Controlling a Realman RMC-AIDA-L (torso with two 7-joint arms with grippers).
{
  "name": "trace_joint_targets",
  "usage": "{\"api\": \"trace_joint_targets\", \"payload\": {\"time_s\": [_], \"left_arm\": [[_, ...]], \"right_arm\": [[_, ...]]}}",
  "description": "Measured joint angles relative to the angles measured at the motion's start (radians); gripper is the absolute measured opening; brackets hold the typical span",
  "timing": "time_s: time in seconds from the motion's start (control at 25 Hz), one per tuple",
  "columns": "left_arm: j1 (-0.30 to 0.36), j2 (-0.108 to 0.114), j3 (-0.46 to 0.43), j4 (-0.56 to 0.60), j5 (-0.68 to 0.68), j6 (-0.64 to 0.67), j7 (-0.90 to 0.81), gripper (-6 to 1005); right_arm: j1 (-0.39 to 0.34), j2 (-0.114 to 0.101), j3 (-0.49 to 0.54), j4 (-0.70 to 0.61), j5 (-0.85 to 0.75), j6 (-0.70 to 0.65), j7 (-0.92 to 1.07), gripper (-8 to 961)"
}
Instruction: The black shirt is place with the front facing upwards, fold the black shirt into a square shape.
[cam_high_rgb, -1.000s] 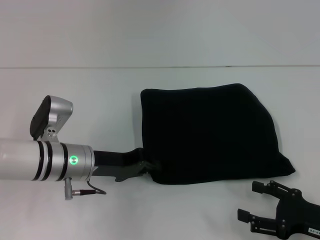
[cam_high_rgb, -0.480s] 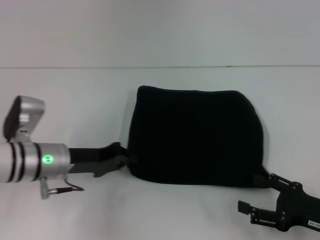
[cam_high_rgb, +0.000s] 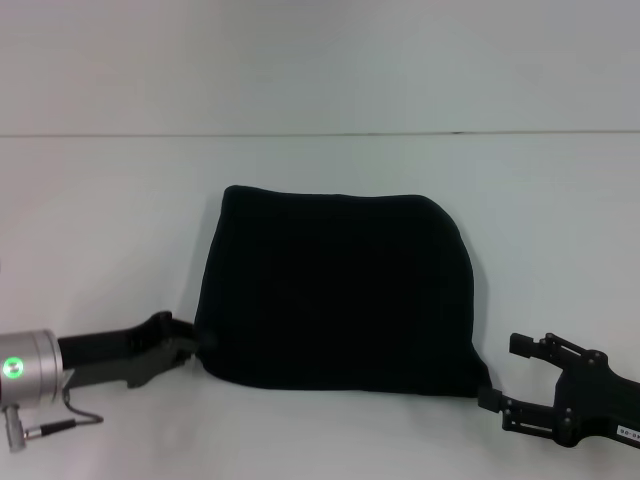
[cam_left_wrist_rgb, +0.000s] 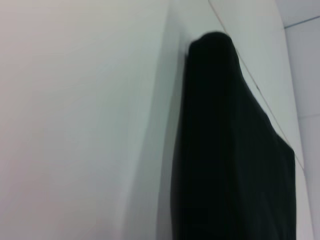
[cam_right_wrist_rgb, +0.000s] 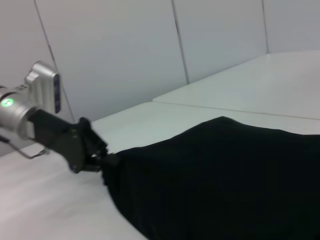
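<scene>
You saw the folded black cloth shirt (cam_high_rgb: 335, 285) slide leftward across the white table (cam_high_rgb: 320, 170), dragged by the left gripper (cam_high_rgb: 190, 345), jaws pinching its near left corner. The right gripper (cam_high_rgb: 505, 375) sat at the near right corner, jaws spread, so squaring up looked nearly done.

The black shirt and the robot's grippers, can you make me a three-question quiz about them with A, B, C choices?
1. Where is the left gripper?
A. At the shirt's near left corner
B. On top of the shirt's middle
C. High above the table

2. What colour is the table?
A. Red
B. White
C. Green

3. How is the black shirt lying?
A. Spread out with sleeves showing
B. Rolled into a ball
C. Folded into a compact block

Answers: 1 A, its tip meets that corner in the head view. 2 B, the bare surface is white. 3 C, no sleeves show, only one squarish dark shape.
</scene>
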Motion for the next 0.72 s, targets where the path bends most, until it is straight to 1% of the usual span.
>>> {"api": "trace_joint_targets", "payload": {"time_s": [0.08, 0.12, 0.32, 0.44, 0.56, 0.72], "left_arm": [[0.008, -0.003, 0.000, 0.001, 0.000, 0.009, 0.003, 86], [0.031, -0.012, -0.008, 0.001, -0.003, 0.024, 0.010, 90], [0.059, -0.020, -0.058, 0.001, -0.009, 0.058, 0.054, 109], [0.050, -0.012, -0.089, 0.001, -0.003, 0.110, 0.101, 120], [0.029, 0.000, -0.084, -0.001, 0.037, 0.154, 0.108, 132], [0.031, 0.000, -0.093, -0.005, 0.043, 0.170, 0.124, 147]], "right_arm": [[0.001, 0.000, 0.004, 0.000, 0.000, 0.004, 0.001, 946], [0.001, 0.000, 0.007, 0.000, 0.000, 0.005, 0.002, 946], [-0.001, 0.000, 0.018, 0.000, 0.000, 0.005, 0.004, 946], [-0.005, 0.000, 0.028, 0.000, 0.000, 0.001, 0.004, 946], [-0.006, 0.000, 0.036, 0.000, 0.000, -0.003, 0.004, 946], [-0.005, 0.000, 0.038, 0.000, 0.000, -0.001, 0.004, 946]]}}
